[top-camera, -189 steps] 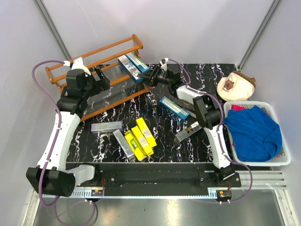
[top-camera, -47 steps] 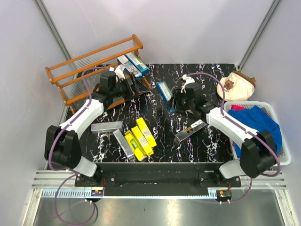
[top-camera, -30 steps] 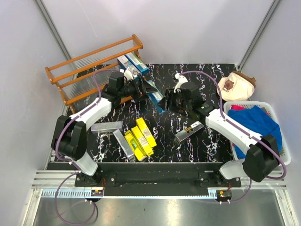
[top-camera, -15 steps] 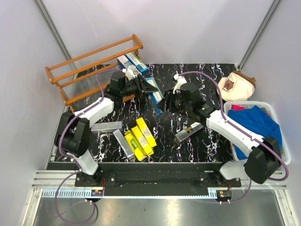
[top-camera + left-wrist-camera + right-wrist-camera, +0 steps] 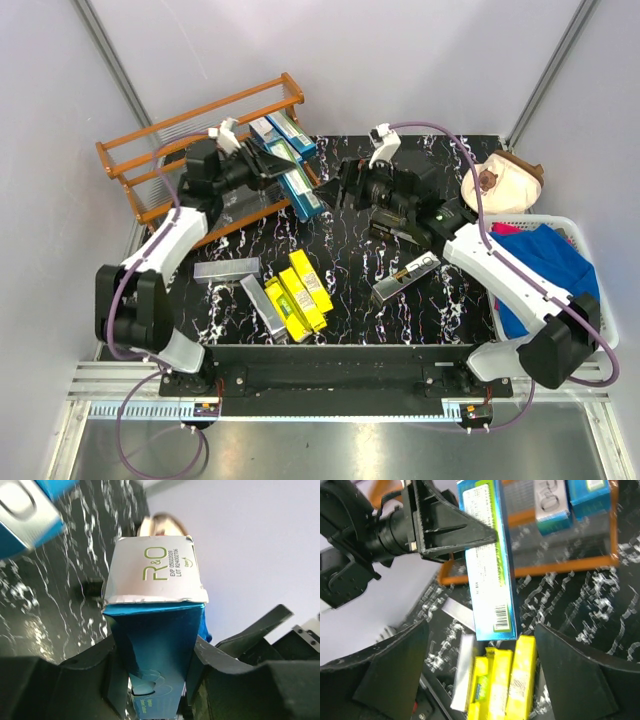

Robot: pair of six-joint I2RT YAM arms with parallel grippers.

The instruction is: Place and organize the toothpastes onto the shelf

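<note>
One blue-teal toothpaste carton (image 5: pixel 297 188) is clamped between the left fingers (image 5: pixel 225 667), which press its two long sides partway down its length. Its silver end flap points away from them. The carton is held off the table (image 5: pixel 345 290), just beside the right end of the shelf (image 5: pixel 200 113), near the far edge. The right fingers (image 5: pixel 395 665) are spread wide and hold nothing, close to the carton's free end. Three yellow cartons (image 5: pixel 295 297) lie near the front edge.
</note>
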